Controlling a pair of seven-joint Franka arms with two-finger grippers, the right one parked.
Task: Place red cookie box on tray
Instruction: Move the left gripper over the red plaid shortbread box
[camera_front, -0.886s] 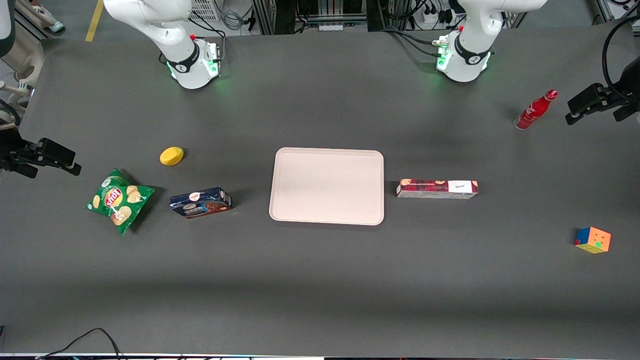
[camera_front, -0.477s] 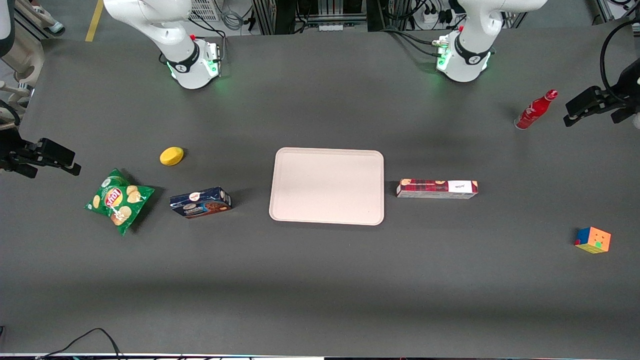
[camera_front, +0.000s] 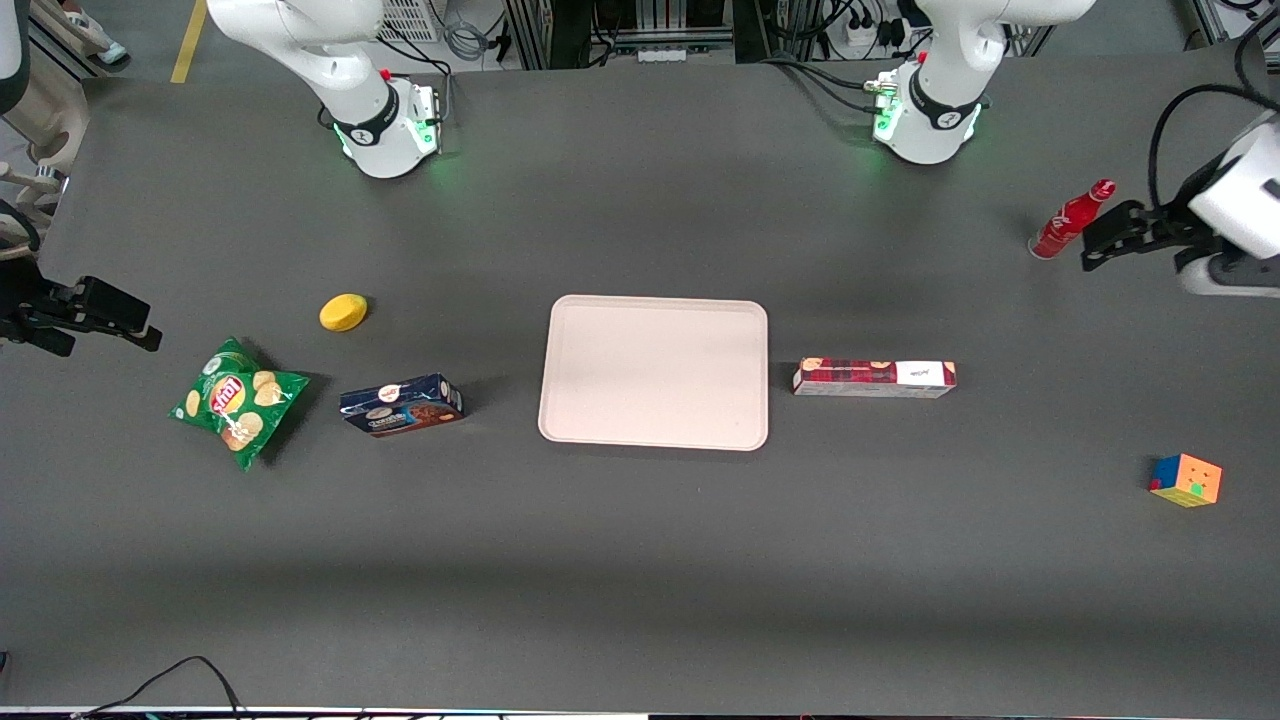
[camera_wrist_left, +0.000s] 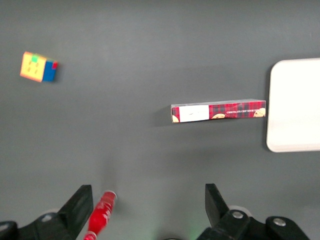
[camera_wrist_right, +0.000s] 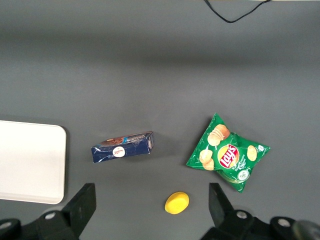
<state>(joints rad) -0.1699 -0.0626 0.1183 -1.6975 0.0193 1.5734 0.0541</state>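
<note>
Since the gripper (camera_front: 1095, 243) hovers just beside the red bottle (camera_front: 1072, 219) in the front view, far toward the working arm's end of the worktop (camera_front: 640, 560), a careless sweep toward the red cookie box (camera_front: 874, 378) could topple that bottle; the box lies flat on the worktop just beside the tray (camera_front: 654, 371), not on it, with nothing between them. From the left wrist view the gripper (camera_wrist_left: 148, 206) has its fingers wide apart and empty, the red bottle (camera_wrist_left: 100, 214) between them, the red cookie box (camera_wrist_left: 218, 111) well apart, and a puzzle cube (camera_wrist_left: 38, 67) clear of the route
</note>
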